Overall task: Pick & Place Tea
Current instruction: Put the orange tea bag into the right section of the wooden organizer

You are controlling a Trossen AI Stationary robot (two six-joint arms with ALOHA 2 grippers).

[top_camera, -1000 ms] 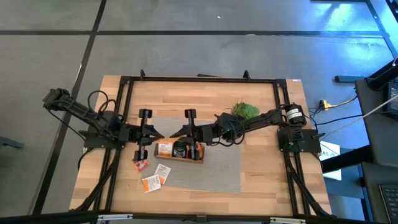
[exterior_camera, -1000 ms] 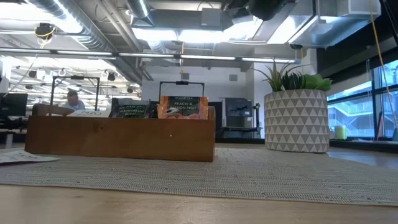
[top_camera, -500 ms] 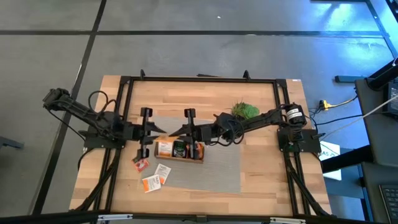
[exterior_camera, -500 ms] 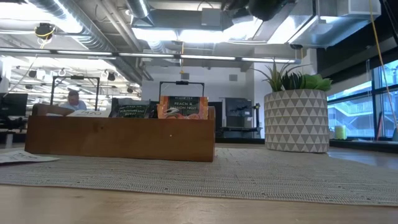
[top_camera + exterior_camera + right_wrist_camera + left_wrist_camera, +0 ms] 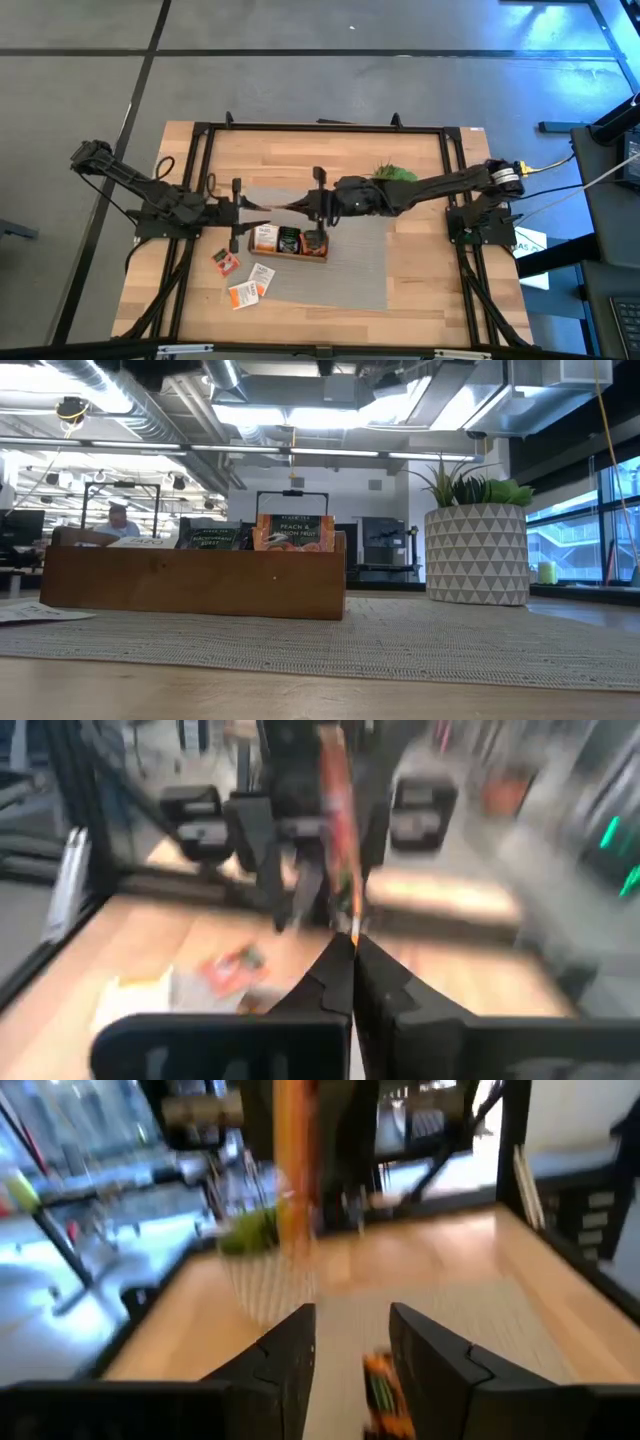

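Handover step in hand: the right pincer is clamped on the lower edge of an orange tea sachet standing upright just beyond its tips, the left pincer opposite stands apart and empty, so the next move, by judgement, is lowering it into the tray

Potted plant stands beside wooden tray.

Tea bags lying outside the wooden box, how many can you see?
3 tea bags on the table: a red one beside the mat, and two white-and-orange ones on the mat's corner. More stand in the box.
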